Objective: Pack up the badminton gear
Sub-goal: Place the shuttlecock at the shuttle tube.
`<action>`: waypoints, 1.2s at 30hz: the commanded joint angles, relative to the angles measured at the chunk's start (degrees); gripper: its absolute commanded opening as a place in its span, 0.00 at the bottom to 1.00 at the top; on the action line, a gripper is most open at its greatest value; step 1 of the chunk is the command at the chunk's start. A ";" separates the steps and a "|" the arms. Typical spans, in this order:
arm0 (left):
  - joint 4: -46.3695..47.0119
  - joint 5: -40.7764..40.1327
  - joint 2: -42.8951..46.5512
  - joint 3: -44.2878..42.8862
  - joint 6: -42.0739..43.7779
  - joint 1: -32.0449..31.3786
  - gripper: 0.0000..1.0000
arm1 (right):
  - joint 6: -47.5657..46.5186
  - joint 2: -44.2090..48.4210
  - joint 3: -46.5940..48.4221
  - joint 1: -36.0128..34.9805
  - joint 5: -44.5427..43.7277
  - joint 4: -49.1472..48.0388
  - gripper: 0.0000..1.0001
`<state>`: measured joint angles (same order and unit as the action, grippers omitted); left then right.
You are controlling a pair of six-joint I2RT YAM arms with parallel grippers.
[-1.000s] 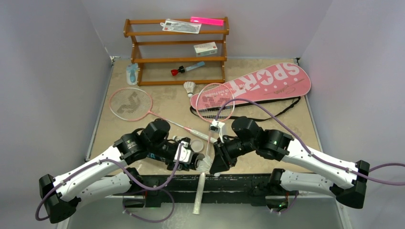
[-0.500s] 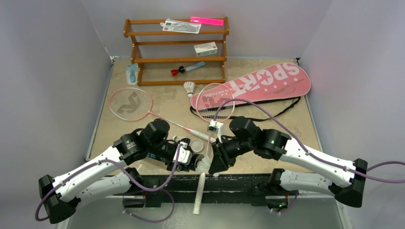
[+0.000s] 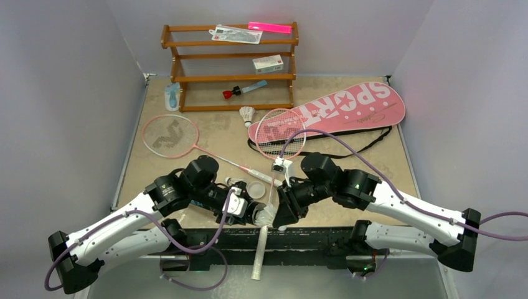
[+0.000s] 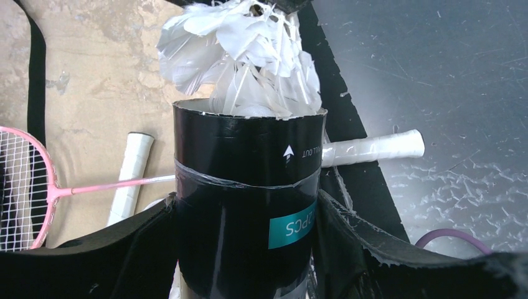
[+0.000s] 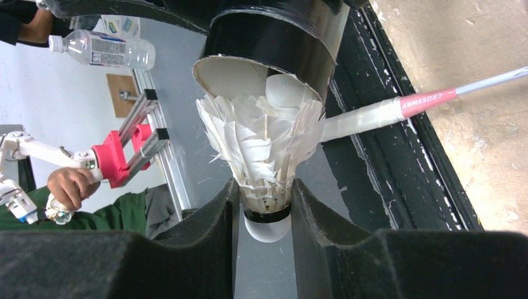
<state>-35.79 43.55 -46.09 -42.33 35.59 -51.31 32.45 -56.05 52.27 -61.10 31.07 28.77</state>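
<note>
**A:** Entry, largest item first. Where does the gear stand?

**B:** On the tabletop, the pink SPORT bag lies flat at the far right, and I see nothing packed in it. The near racket has its head over the bag's narrow end. Its white handle overhangs the front edge between the arm bases. The far racket lies to the left, well apart from the bag.

**A:** And the arms?

**B:** Both meet low at front centre. The left tool is clamped wide around the body of the black tube, with the open mouth turned toward the other arm. My reading is that it serves as a steady socket. The right tool is pinched narrow on the cork end of a shuttlecock, probably so the pads spare the feathers and the skirt leads.

**A:** Is it seated?

**B:** Not fully. The feathers sit at the rim and look bunched on one side. The cork of a stowed shuttlecock shows inside, so the new one should nest over it.

**A:** Anything left over?

**B:** A loose shuttlecock stands between the wooden rack and the bag. My judgement is that tube loading is under way and bagging has not begun.
</note>
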 commanded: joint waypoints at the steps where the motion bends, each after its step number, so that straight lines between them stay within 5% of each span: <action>1: 1.64 4.66 1.38 -1.88 2.07 0.33 0.38 | 0.34 0.87 -0.05 0.19 -0.31 -0.29 0.19; 13: 2.62 -1.47 -1.52 -1.95 -1.58 0.44 0.38 | -0.68 -1.75 0.22 0.19 0.41 -0.11 0.19; 36: 1.27 -0.48 -4.38 -2.31 -1.05 0.70 0.38 | -2.95 -7.14 1.34 0.20 1.28 1.51 0.20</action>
<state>-36.32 41.63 -49.69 -42.33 35.09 -50.89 31.46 -61.60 52.27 -60.99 31.18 29.36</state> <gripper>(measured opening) 0.647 0.339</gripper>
